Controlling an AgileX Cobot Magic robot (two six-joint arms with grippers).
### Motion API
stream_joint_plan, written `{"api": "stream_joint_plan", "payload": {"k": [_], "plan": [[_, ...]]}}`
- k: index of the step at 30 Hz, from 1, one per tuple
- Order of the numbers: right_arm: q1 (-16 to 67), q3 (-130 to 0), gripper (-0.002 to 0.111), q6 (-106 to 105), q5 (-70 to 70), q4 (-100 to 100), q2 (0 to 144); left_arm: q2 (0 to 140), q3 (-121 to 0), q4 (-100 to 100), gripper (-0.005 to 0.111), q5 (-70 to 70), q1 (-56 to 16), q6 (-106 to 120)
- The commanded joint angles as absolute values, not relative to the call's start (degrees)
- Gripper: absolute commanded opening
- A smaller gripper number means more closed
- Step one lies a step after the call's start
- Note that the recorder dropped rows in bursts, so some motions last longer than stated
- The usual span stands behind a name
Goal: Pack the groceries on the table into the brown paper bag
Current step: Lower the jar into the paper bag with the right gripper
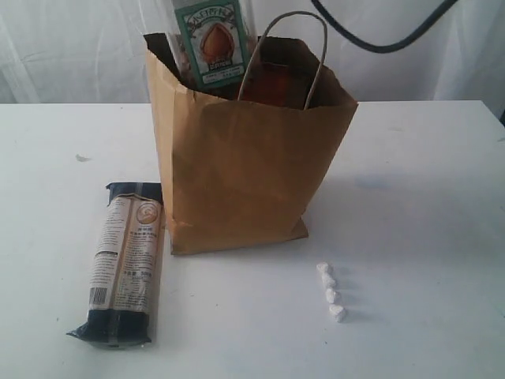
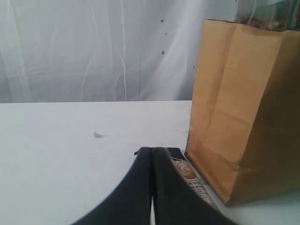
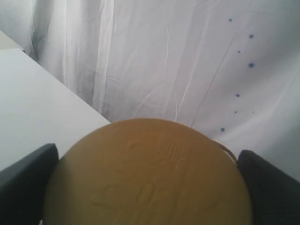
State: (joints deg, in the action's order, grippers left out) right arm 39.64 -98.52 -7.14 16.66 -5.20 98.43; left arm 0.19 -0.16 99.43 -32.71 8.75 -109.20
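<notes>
Right wrist view: right hand (image 3: 147, 187) spread wide, fingers flanking lid of tan-lidded nut jar (image 3: 150, 154), jar gripped. Jar upright at mouth of brown paper bag (image 1: 245, 166), toward bag's left rear corner, base hidden behind rim; straight lowering looks enough. Left hand (image 2: 151, 159) closed, empty, short of long dark-blue/beige packet (image 1: 126, 264), flat on worktop (image 1: 410, 237) just left of bag, long axis along bag wall. Left arm nearer packet.

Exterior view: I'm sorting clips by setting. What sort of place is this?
Probably a staged test bench, not a shop or kitchen: a plain white table, white sheeting hung behind as backdrop, with a brown paper bag, a long packet and a nut jar.
</notes>
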Motion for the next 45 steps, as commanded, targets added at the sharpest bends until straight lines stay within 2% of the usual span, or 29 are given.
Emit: {"api": "stream_joint_plan", "payload": {"k": [1,13,21,27,33,36,41,45], "plan": [[39.3,-98.8,0.0,-7.6,15.1,-6.0,100.4,0.0,0.0,99.9,0.0,-32.9,8.8,-109.2],[39.3,-98.8,0.001,-7.2,14.8,-0.9,103.4,0.0,0.0,99.9,0.0,-32.9,8.8,-109.2],[39.3,-98.8,0.022,-7.5,14.8,-1.2,104.9,0.0,0.0,99.9,0.0,-32.9,8.8,-109.2],[39.3,-98.8,0.032,-7.5,15.1,-3.5,104.9,0.0,0.0,99.9,0.0,-32.9,8.8,-109.2],[39.3,-98.8,0.053,-7.5,15.4,-3.5,104.9,0.0,0.0,99.9,0.0,-32.9,8.8,-109.2],[39.3,-98.8,0.06,-7.5,15.5,-3.2,104.9,0.0,0.0,99.9,0.0,-32.9,8.8,-109.2],[39.3,-98.8,0.062,-7.4,15.5,-3.2,102.2,0.0,0.0,99.9,0.0,-33.0,8.8,-109.2],[39.3,-98.8,0.062,-7.4,23.9,-3.3,101.4,0.0,0.0,99.9,0.0,-33.0,8.8,-109.2]]}}
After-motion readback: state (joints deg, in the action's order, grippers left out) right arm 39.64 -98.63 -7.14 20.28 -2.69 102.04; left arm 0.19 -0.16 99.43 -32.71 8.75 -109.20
